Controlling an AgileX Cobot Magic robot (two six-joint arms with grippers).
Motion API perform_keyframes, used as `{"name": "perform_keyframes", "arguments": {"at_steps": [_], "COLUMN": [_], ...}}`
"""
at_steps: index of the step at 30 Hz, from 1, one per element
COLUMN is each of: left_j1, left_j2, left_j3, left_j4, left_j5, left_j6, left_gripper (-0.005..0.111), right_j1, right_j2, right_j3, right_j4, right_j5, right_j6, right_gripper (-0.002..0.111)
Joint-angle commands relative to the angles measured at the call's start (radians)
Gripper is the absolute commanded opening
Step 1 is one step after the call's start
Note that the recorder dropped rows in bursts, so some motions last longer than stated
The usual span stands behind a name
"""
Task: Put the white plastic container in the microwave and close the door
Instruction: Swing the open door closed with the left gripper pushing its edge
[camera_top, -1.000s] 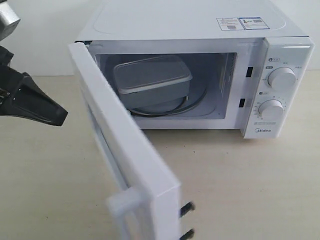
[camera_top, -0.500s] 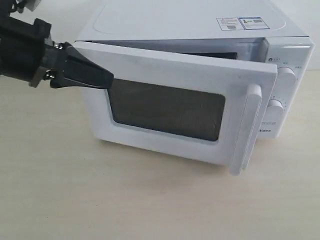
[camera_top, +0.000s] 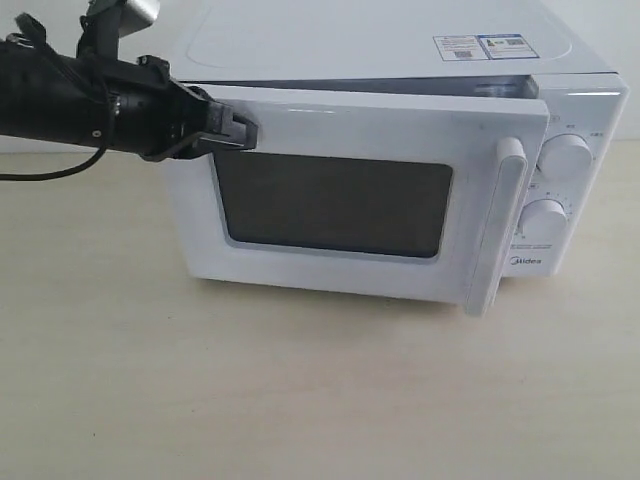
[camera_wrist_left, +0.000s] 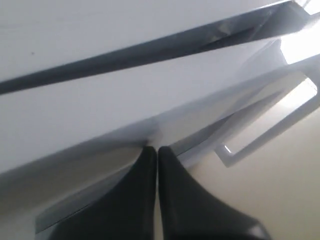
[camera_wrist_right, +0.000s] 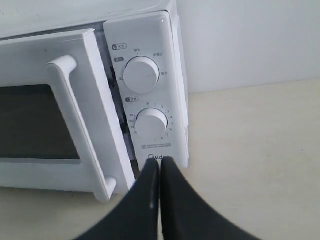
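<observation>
The white microwave stands at the back of the table. Its door is almost flush, with a thin gap still showing along the top and beside the handle. My left gripper is shut, and its tips touch the door's upper left corner. The white plastic container is hidden behind the door's dark window. My right gripper is shut on nothing; it hangs in front of the dial panel, apart from it, and is out of the exterior view.
Two round dials sit on the right panel, seen also in the right wrist view as dials. The door handle stands out from the front. The beige table stretches out before the microwave.
The door has swung from wide open to nearly shut, with my left gripper following it to the right. The container, seen inside before, is now covered by the door.
</observation>
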Motion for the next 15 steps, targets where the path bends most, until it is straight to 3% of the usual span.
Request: {"name": "perform_keyframes", "arguments": {"at_steps": [1, 10, 15], "left_j1": [-0.002, -0.002, -0.002], "left_j2": [0.033, 0.029, -0.019], "left_j3": [-0.025, -0.025, -0.025], "left_j4": [-0.04, -0.012, 0.097], "left_j5": [-0.025, 0.056, 0.062], "left_j6": [0.01, 0.051, -0.013], "left_gripper": [0.004, 0.004, 0.004], "right_j1": [-0.006, -0.006, -0.006], "right_j2": [-0.004, -0.004, -0.004], "right_j3": [0.0, 0.0, -0.005], "right_j4": [0.001, 0.001, 0.001], "right_j5": [-0.061, -0.208, -0.288], "right_j6": [-0.005, 0.007, 0.01], "right_gripper": [0.0, 0.0, 0.0]}}
